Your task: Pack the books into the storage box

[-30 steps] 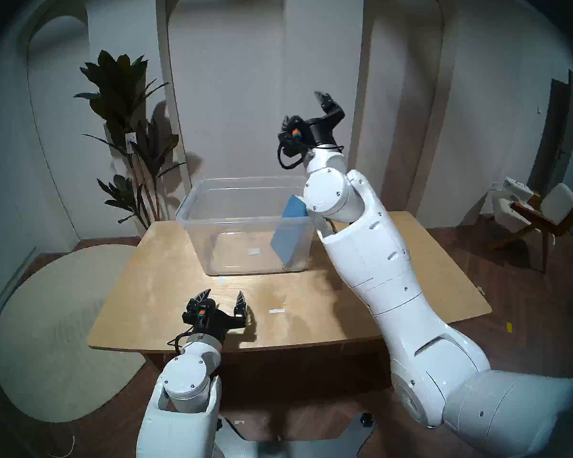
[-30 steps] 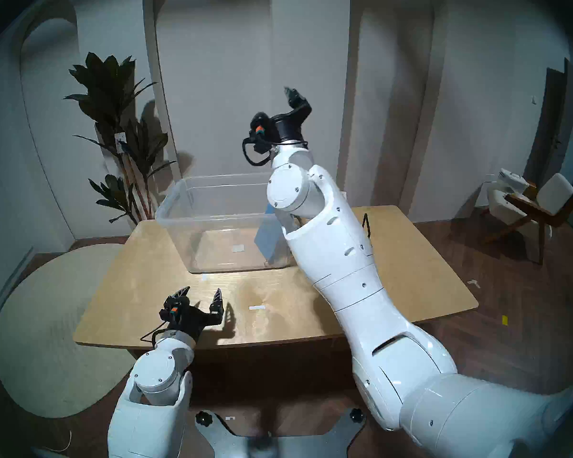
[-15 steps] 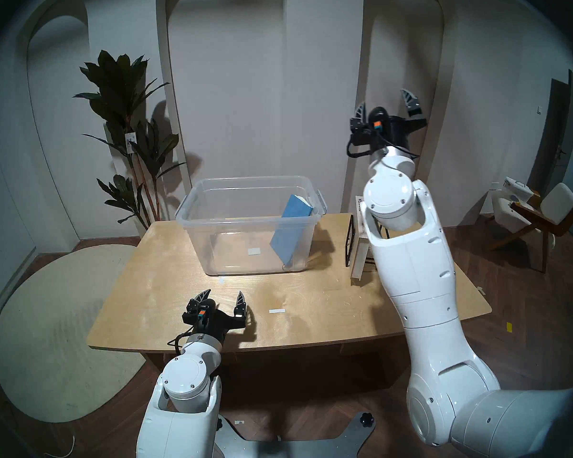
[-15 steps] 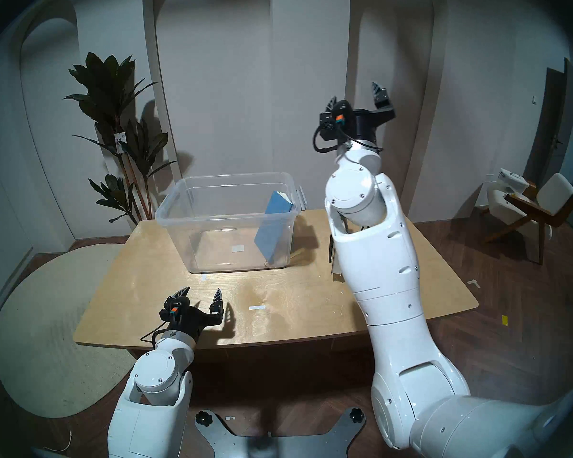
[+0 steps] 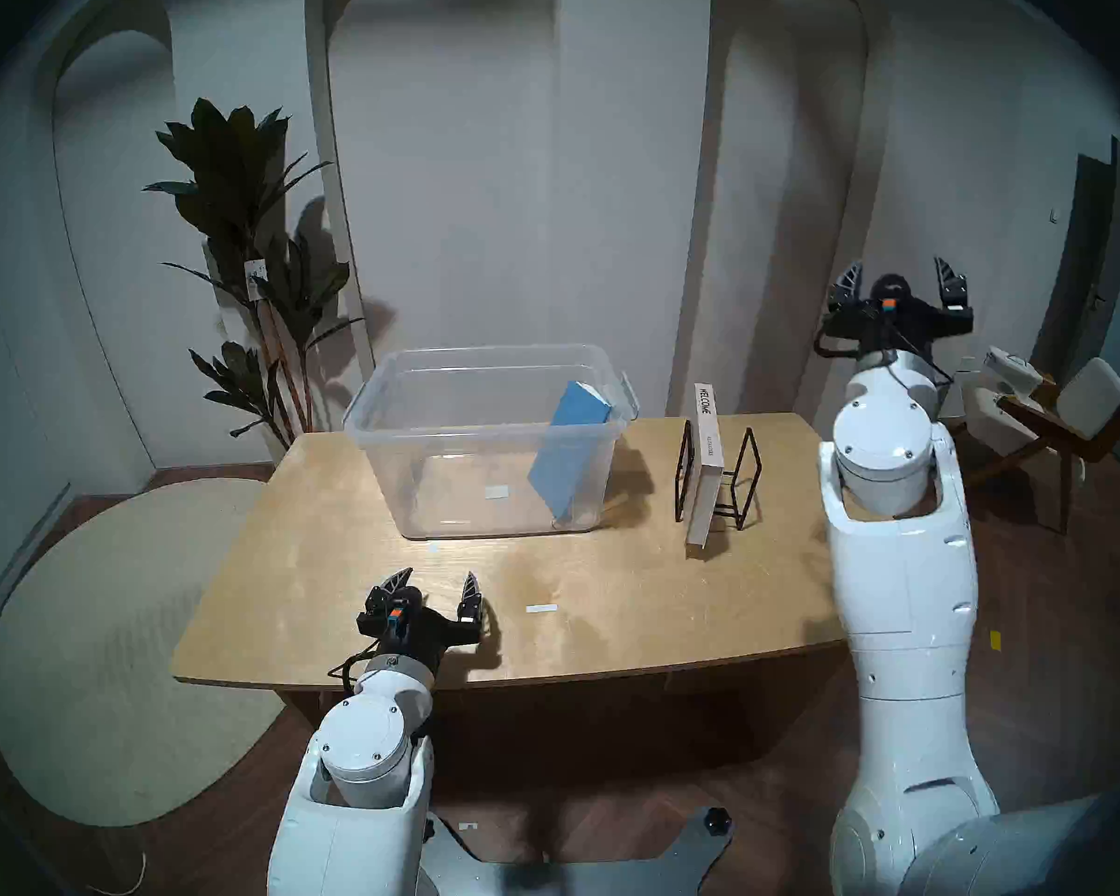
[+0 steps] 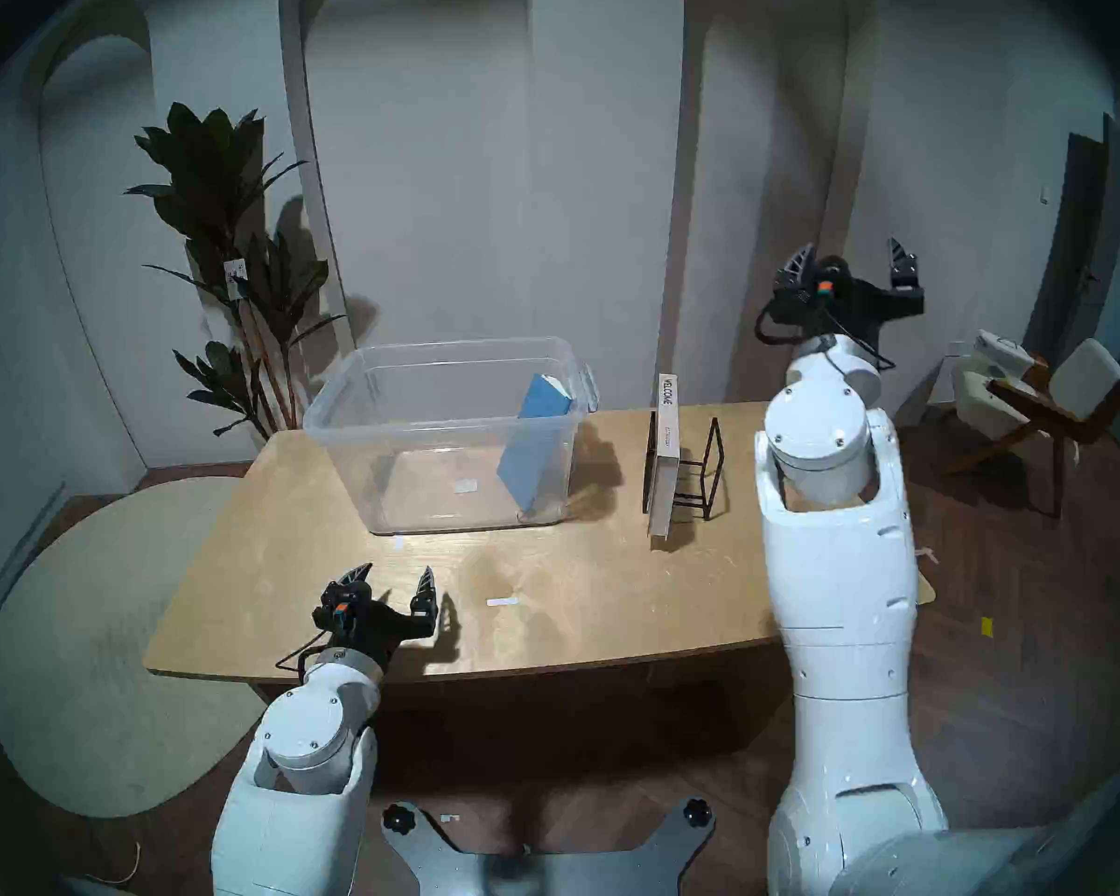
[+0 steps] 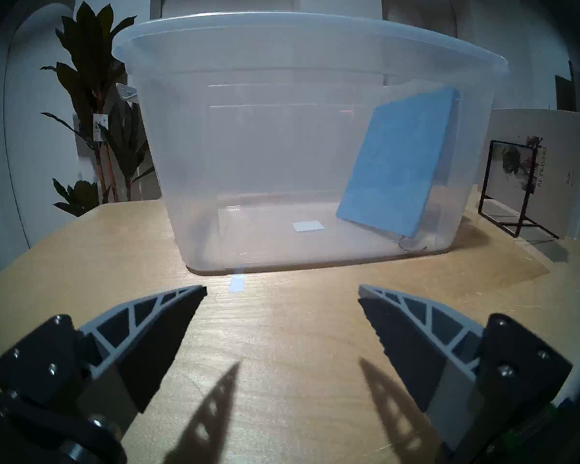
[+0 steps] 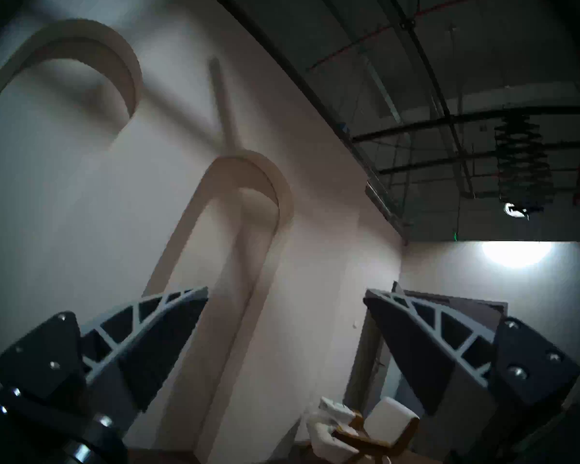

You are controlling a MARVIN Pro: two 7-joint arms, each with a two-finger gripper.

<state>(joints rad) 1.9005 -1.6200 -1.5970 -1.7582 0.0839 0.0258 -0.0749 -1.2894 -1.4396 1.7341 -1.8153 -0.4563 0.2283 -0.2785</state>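
The clear storage box (image 5: 376, 423) stands at the back middle of the table; it also shows in the left wrist view (image 7: 168, 152). The thin blue book (image 5: 570, 452) leans inside it against the right wall (image 7: 399, 165). The white "WELCOME" book (image 5: 706, 468) stands upright in a black wire rack (image 5: 748, 481) right of the box (image 6: 666, 461). My left gripper (image 5: 438, 584) is open and empty, low over the table's front. My right gripper (image 5: 897, 280) is open and empty, raised high beyond the table's right end, pointing up at the wall.
A wooden table (image 5: 350, 552) carries small white tape marks (image 5: 541, 609). A potted plant (image 5: 247, 242) stands back left, a chair (image 5: 1061, 416) at the right, a round rug (image 5: 92, 649) on the floor left.
My right arm has swung from over the box's right side far to the right and lower, uncovering the white book and rack. The blue book stays leaning in the box. The left arm has not moved.
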